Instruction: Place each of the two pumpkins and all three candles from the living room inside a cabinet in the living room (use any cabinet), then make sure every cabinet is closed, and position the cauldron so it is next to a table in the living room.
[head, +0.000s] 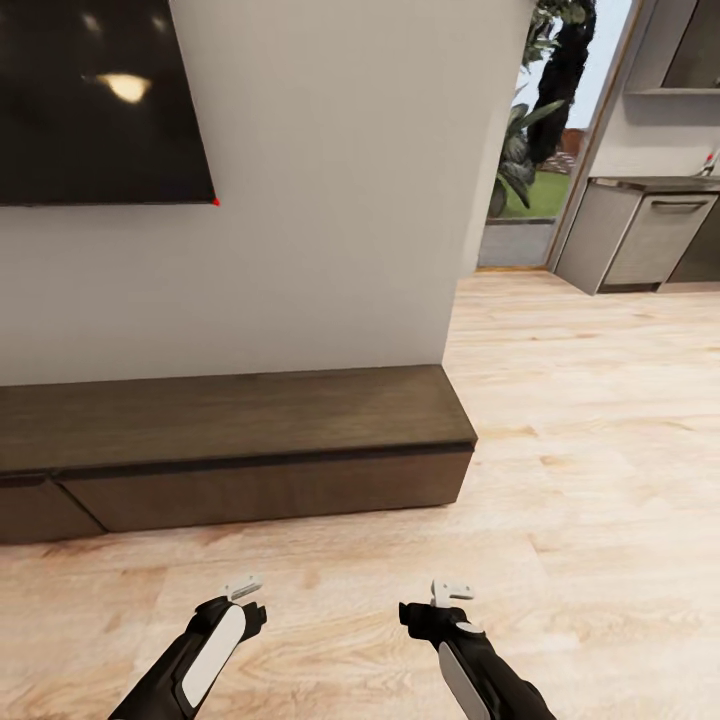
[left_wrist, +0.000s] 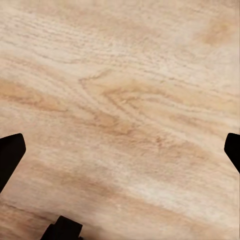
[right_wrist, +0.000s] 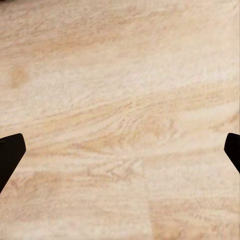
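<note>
While the robot faced the long dark-brown cabinet (head: 240, 440), that unit lay against the white wall (head: 330, 200) with its long axis running crosswise to both arms, its drawer fronts apparently flush and shut. Both arms hung low over the wooden floor (head: 600, 450), short of the cabinet's front; the left gripper (head: 243, 588) sat opposite its middle stretch, the right gripper (head: 452, 590) opposite its right-hand end. Each wrist view showed dark fingertips (left_wrist: 10, 155) (right_wrist: 10, 152) at opposite edges with bare floor between, so the fingers stood wide apart, holding nothing. A dark screen (head: 100, 100) hung above the cabinet, and grey kitchen units (head: 640, 235) stood well beyond its right end.
</note>
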